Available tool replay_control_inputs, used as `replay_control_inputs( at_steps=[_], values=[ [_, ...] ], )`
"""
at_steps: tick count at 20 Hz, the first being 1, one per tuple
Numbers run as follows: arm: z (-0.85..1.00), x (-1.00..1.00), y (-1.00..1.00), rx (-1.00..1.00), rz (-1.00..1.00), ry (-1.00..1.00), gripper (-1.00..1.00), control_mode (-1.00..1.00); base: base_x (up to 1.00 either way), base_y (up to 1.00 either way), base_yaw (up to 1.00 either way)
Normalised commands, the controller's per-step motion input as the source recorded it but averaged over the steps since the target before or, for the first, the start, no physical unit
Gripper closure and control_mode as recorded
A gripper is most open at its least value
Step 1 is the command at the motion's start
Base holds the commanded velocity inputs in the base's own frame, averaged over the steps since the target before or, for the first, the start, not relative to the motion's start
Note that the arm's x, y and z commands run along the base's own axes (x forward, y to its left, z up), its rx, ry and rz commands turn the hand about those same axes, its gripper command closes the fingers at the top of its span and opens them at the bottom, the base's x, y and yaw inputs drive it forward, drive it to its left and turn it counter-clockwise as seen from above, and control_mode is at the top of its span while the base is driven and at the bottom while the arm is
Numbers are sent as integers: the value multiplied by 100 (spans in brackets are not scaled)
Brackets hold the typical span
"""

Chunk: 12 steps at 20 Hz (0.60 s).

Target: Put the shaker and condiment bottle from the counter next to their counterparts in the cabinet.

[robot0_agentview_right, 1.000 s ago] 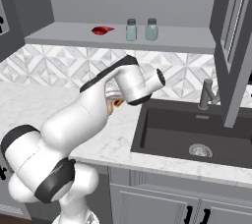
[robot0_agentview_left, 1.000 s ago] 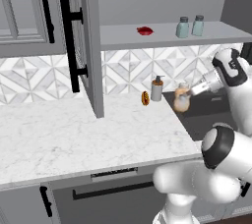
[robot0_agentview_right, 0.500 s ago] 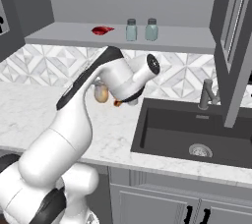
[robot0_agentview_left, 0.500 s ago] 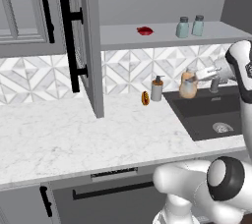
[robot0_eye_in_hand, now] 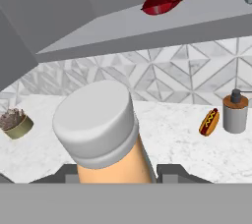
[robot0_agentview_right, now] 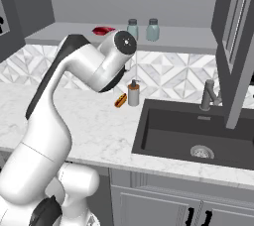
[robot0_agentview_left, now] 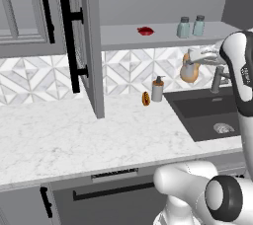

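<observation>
Now the tool (robot0_agentview_left: 193, 66) is clamped on the condiment bottle (robot0_eye_in_hand: 109, 142), right of middle in the left base view. It looks small, hard, light and maybe slippery, so holding its round body under the cap seems best.

My left base view looks forward and down over the counter (robot0_agentview_left: 74, 135) from behind-left; my right base view covers the same counter, sink (robot0_agentview_right: 193, 136) and cabinet (robot0_agentview_right: 74, 34) shelf from behind-right. My hand view sits close, facing the backsplash.

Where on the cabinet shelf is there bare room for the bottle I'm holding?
The shelf is bare between the cabinet door and the red item, and between that and the two shakers. Also bare to the right of the shakers.
</observation>
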Motion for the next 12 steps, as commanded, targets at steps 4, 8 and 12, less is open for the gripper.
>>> replay_control_inputs(
  at_steps=[4,8,12],
  values=[
    [63,-2,29,-1,-29,0,100,-100,0,0,0],
    [74,2,36,0,-26,0,100,-100,0,0,0],
    [49,29,14,0,-14,0,100,-100,0,0,0]
  ],
)
